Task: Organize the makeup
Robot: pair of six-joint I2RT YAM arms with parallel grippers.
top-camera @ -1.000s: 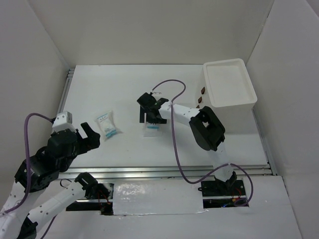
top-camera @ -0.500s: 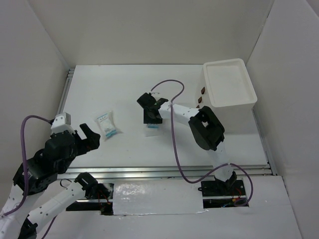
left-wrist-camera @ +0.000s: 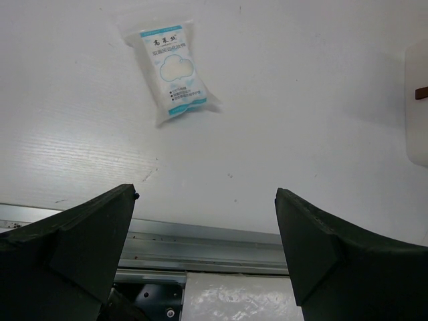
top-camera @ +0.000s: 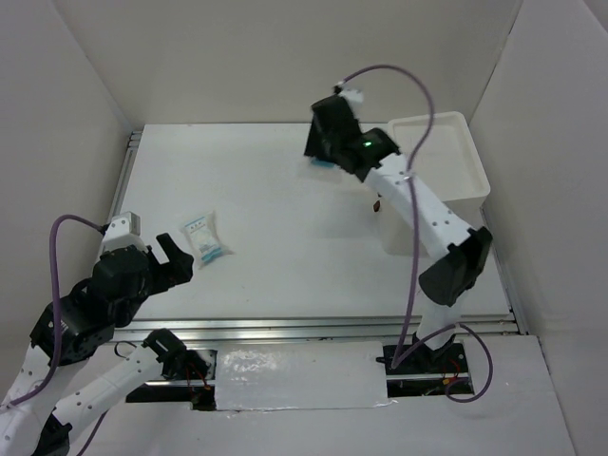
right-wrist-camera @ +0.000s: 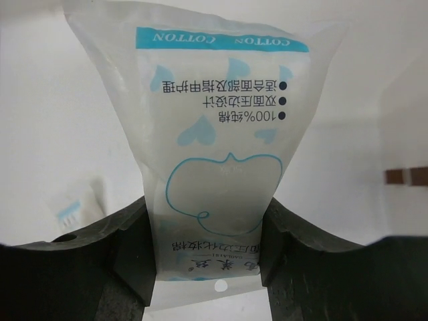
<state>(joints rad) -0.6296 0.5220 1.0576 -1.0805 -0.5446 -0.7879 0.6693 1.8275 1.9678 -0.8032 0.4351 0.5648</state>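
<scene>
**Right arm grips a packet by the box; a second packet lies on the table**

The right gripper (top-camera: 328, 144) is clamped on a white-and-light-blue packet (right-wrist-camera: 221, 154), its dark fingers (right-wrist-camera: 100, 261) pressing both sides of the lower end. Blue "COTTON" print reads upside down in the wrist view. From above, the gripper shows just left of the white box (top-camera: 446, 198), at the far side of the table (top-camera: 256, 171).

The left gripper (left-wrist-camera: 206, 195) hovers with its jaws spread wide and nothing between them. A second packet (left-wrist-camera: 172, 70) lies flat on the table just beyond it, apart from both fingers.
</scene>
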